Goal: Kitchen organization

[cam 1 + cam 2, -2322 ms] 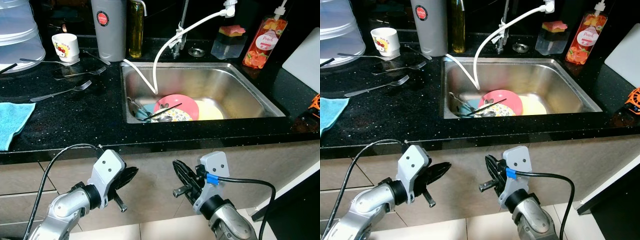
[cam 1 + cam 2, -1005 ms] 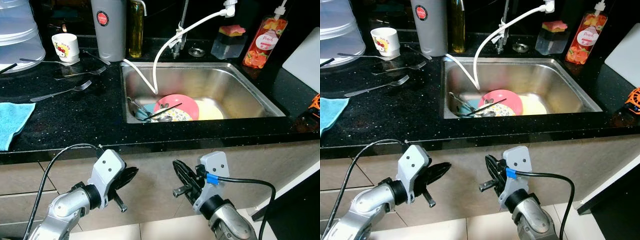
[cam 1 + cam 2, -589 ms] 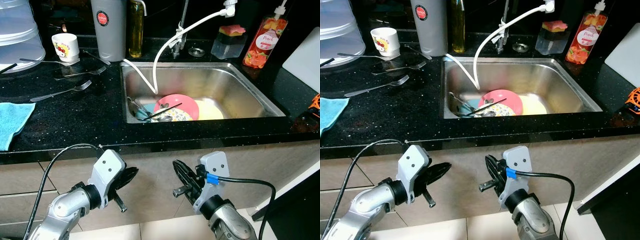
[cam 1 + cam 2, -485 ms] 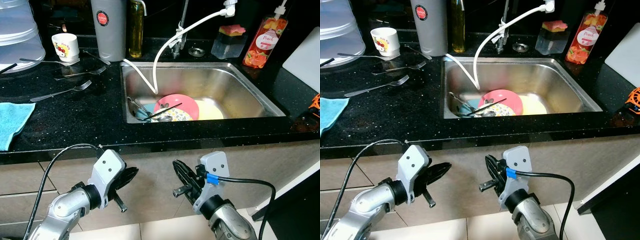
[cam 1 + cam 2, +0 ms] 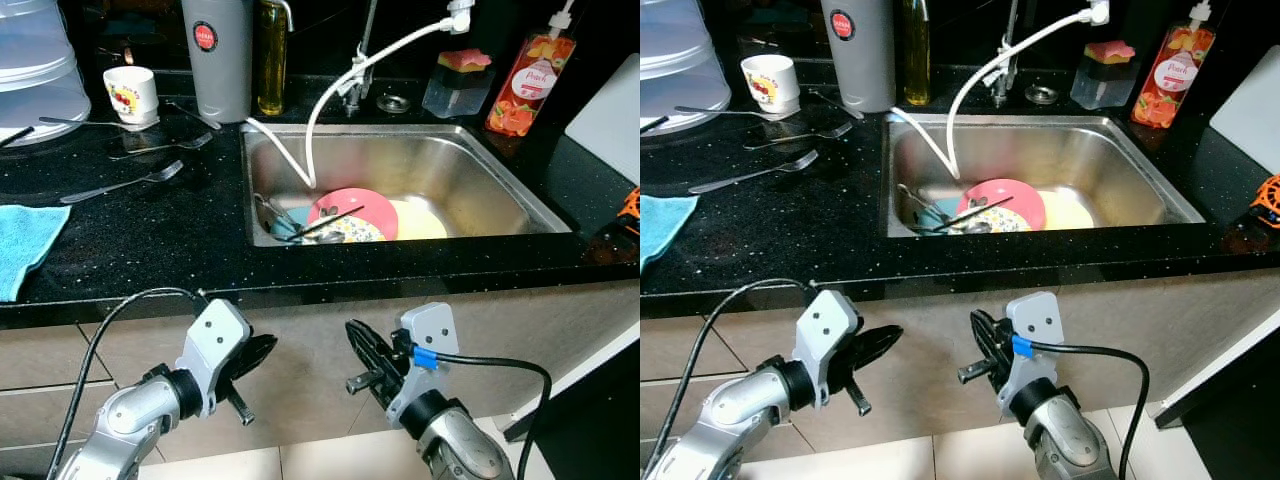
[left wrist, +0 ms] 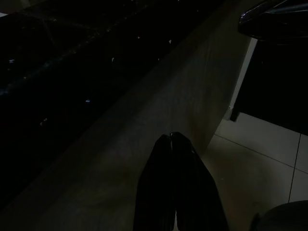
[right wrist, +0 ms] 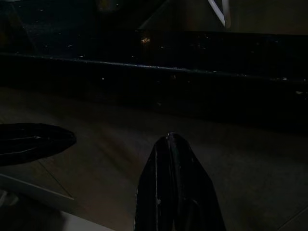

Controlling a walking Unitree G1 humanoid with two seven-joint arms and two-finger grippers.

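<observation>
Below the counter edge (image 5: 300, 292), left gripper (image 5: 262, 352) and right gripper (image 5: 358, 345) hang closed; sink (image 5: 480, 180) above.

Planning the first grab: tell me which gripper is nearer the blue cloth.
Left. The left gripper hangs below the counter edge, nearer the blue cloth at the counter's left end; the right gripper hangs farther right, under the sink.

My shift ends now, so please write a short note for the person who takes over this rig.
Left gripper and right gripper: both shut, empty, low in front of the cabinet under the counter.
Sink: pink plate, yellow plate, cutlery, hose.
Counter: three forks, mug, blue cloth.
Done: nothing visible. Left: dishes, forks.
</observation>
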